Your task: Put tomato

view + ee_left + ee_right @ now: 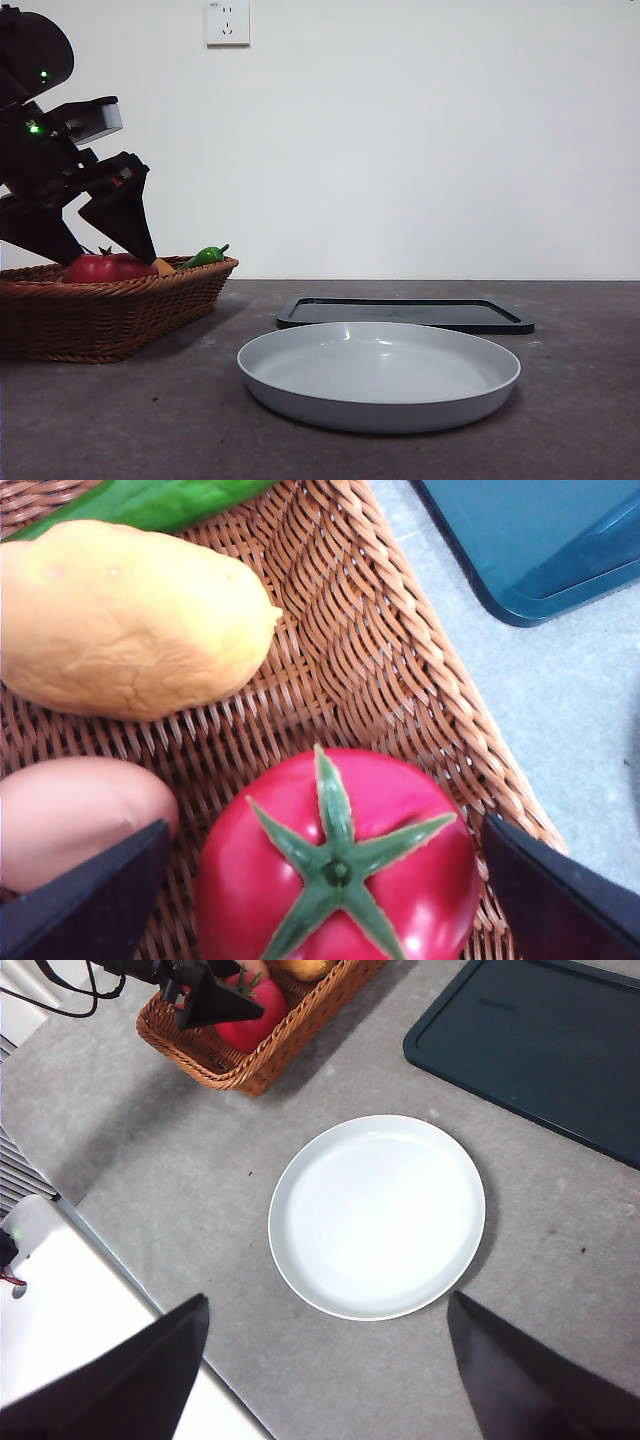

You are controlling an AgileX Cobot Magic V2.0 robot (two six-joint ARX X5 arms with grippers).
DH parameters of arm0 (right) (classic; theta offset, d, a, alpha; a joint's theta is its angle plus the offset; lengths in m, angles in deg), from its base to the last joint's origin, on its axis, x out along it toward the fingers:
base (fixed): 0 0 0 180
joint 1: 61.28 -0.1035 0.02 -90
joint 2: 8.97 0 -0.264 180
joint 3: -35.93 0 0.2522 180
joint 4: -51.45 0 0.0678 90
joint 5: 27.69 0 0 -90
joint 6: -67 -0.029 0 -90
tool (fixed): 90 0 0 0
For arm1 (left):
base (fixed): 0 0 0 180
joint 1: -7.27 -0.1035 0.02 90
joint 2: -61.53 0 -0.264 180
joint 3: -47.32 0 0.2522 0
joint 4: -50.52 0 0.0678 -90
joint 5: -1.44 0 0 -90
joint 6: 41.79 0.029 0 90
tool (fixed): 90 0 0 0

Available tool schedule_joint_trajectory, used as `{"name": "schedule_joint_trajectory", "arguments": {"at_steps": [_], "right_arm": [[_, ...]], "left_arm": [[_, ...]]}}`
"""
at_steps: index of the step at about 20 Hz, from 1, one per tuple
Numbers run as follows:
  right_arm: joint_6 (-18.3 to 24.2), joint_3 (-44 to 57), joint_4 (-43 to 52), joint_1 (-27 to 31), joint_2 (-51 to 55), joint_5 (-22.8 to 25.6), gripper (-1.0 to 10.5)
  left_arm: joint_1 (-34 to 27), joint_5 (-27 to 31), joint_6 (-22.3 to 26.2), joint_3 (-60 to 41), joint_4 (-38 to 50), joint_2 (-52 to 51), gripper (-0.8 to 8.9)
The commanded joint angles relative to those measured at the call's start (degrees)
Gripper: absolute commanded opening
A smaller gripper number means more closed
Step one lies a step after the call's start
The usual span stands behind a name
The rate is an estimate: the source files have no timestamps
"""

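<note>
Your left gripper (100,250) hangs over the basket (130,300) at the table's left end, jaws spread wide with the tomato (340,860) between them. In the left wrist view one jaw stands off each side of the fruit, and you cannot tell whether either one touches it. The tomato sits stem up in the basket's corner, close against the woven wall on the side toward the tray (540,540). That rim is the edge to mind: one jaw is right over it, with little slack between wall and fruit. On the tomato's other side lies a pale egg-like thing (70,815), just under the other jaw. A yellow potato-like piece (130,620) lies beyond, apart from the tomato, and a green pepper (150,500) lies at the far wall.

From the front you see the tomato's top just above the rim, with the jaw tips slanting down beside it.

Your right gripper (325,1360) waits high above the table, jaws wide apart, holding nothing. Below it the white plate (300,1260) lies bare, well apart from the basket, with open grey table (180,1140) between them. The dark tray lies flat behind the plate, near but not touching it.
</note>
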Motion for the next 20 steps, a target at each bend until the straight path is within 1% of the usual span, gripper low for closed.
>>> {"name": "schedule_joint_trajectory", "arguments": {"at_steps": [1,6,7,8,9,14,16,18,20], "right_arm": [[0.5,-1.3,0.4,-0.3,-0.4,0.0,3.8],[0.5,-1.3,0.4,-0.3,-0.4,0.0,3.8],[0.5,-1.3,0.4,-0.3,-0.4,0.0,3.8],[0.5,-1.3,0.4,-0.3,-0.4,0.0,3.8],[0.5,-1.3,0.4,-0.3,-0.4,0.0,3.8],[0.5,-1.3,0.4,-0.3,-0.4,0.0,3.8],[0.5,-1.3,0.4,-0.3,-0.4,0.0,3.8],[0.5,-1.3,0.4,-0.3,-0.4,0.0,3.8],[0.5,-1.3,0.4,-0.3,-0.4,0.0,3.8]], "left_arm": [[0.2,0.2,0.5,1.1,0.0,1.7,5.00],[0.2,0.2,0.2,1.1,-0.9,3.1,4.88],[0.2,0.2,0.2,1.1,-1.0,3.1,4.41],[0.2,0.2,0.2,1.1,-1.0,3.1,3.73],[0.2,0.2,0.2,1.1,-1.0,3.1,3.34],[0.2,0.2,-1.5,3.1,-1.5,1.4,3.33],[0.5,0.1,-3.2,6.5,-2.5,-1.4,3.33],[2.0,0.0,-3.4,11.4,-6.5,-4.2,3.33],[5.0,-3.8,-4.2,14.9,-9.7,-6.6,3.33]]}}
